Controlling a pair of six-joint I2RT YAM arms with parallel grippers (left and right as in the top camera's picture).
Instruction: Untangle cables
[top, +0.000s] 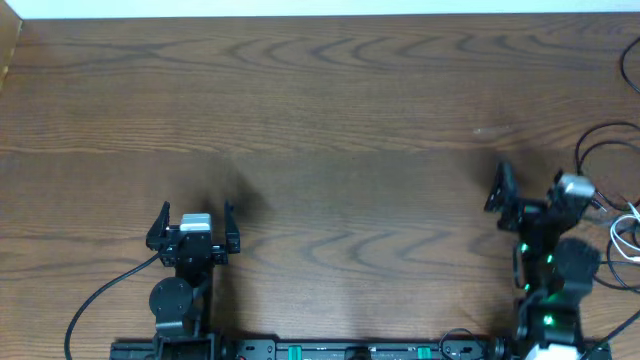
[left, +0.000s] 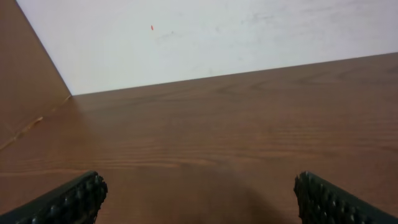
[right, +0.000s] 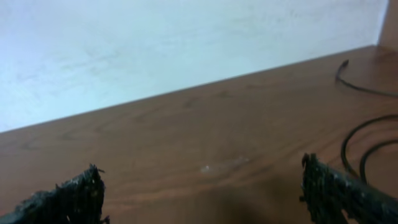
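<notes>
Both of your grippers stand wide, jaws fully spread, and neither holds anything. The left gripper (top: 195, 224) sits over bare brown wood-grain table (top: 320, 100), and its wrist view shows only wood and the white wall (left: 205, 37).

The work is all on the other side. In the right wrist view, the thin black cords (right: 344, 144) curl in loops at the right edge of the picture, just beyond the right-hand finger of the right gripper (right: 205, 199), and one small plug end (right: 343, 64) lies farther out towards the wall. From overhead, those loops lie to the right of that gripper and run off the table's right edge. The shorter thin white cord (top: 619, 238) is bunched nearer the arm's base, also on its right.

So the cables lie to the right of your right gripper, not ahead of it, and it points past them now. They have no single long axis here, only curves sweeping forward and outward. I judge the right arm much the nearer. The left is well apart from them, so expect to swing the right wrist outward first.
</notes>
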